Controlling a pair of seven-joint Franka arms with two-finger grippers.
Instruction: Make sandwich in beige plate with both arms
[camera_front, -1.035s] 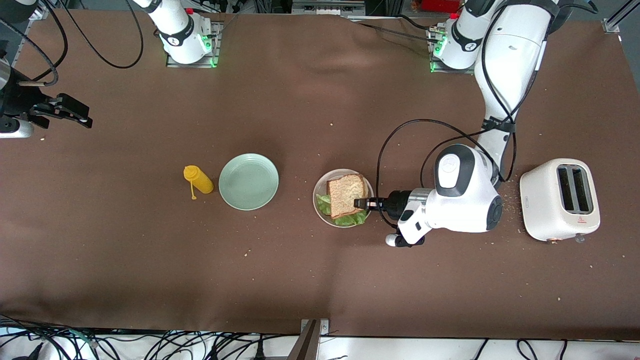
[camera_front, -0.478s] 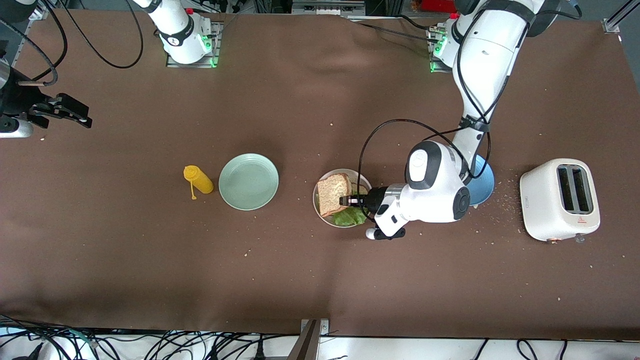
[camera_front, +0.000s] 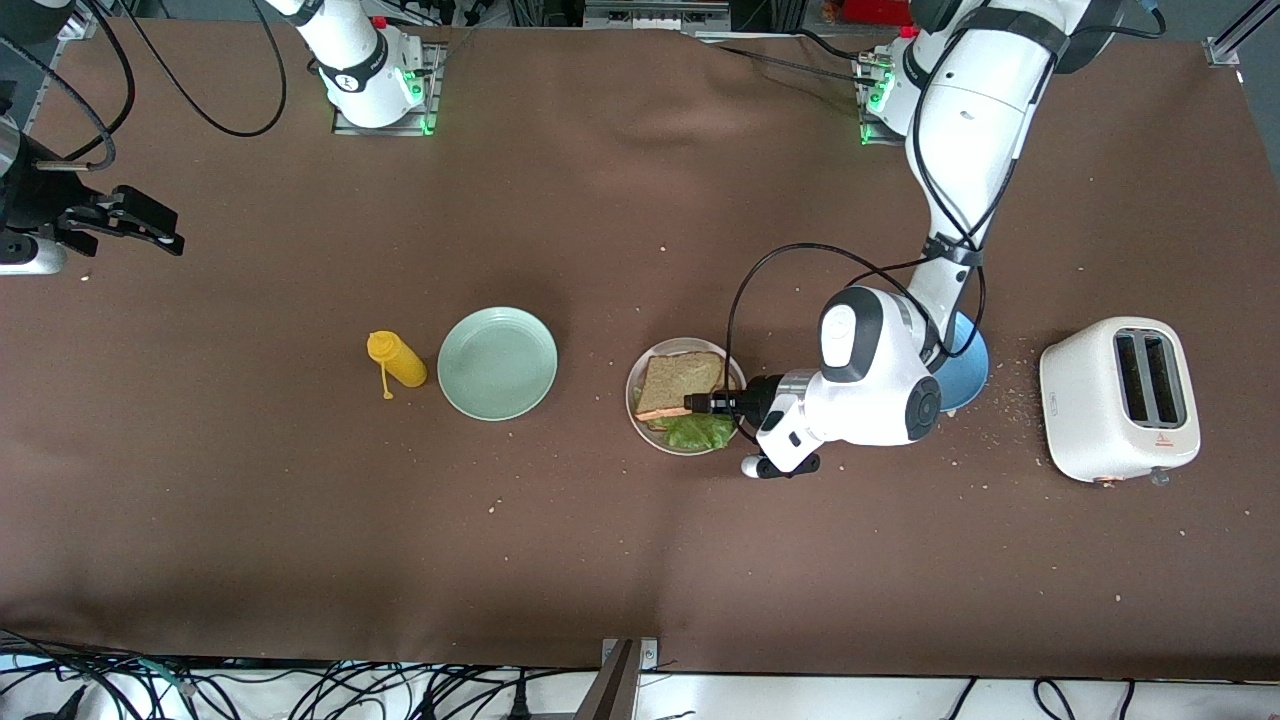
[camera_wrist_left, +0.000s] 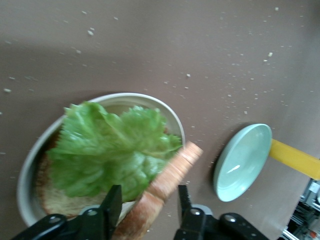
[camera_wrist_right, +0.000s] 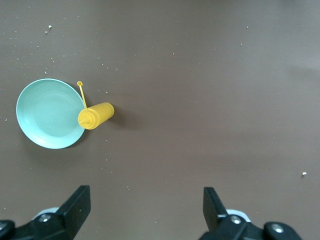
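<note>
Item 1, top bread slice (camera_front: 682, 384): square, brown wholegrain, darker crust. It stands tilted over the beige plate (camera_front: 640, 428), one edge between the fingers of the left tool (camera_front: 694, 404). In the left wrist view the slice (camera_wrist_left: 165, 187) sits between the two black fingers (camera_wrist_left: 112, 206) with a little gap showing on each side; whether the fingers press it cannot be told.

Item 2, lettuce leaf (camera_wrist_left: 112, 152): crinkled, bright green, spread across the lower bread slice (camera_wrist_left: 57, 200), which lies flat in the plate. From the front, the leaf shows at the plate's edge nearer the camera, under the left tool.

Item 3, beige plate: round, pale, raised rim, near the middle of the brown surface (camera_front: 600, 560), between the mint-green plate (camera_front: 497, 363) and the blue plate (camera_front: 966, 362), which is partly covered by the left arm.

Item 4, right tool (camera_front: 135, 222): fingers spread wide apart, nothing between them, waiting over the surface at the right arm's end.

Item 5, yellow squeeze bottle (camera_front: 398, 362): lying just beside the mint-green plate, cap off on its tether.

Item 6, white toaster (camera_front: 1120, 398): two slots, a small red mark on its side, not legible.
</note>
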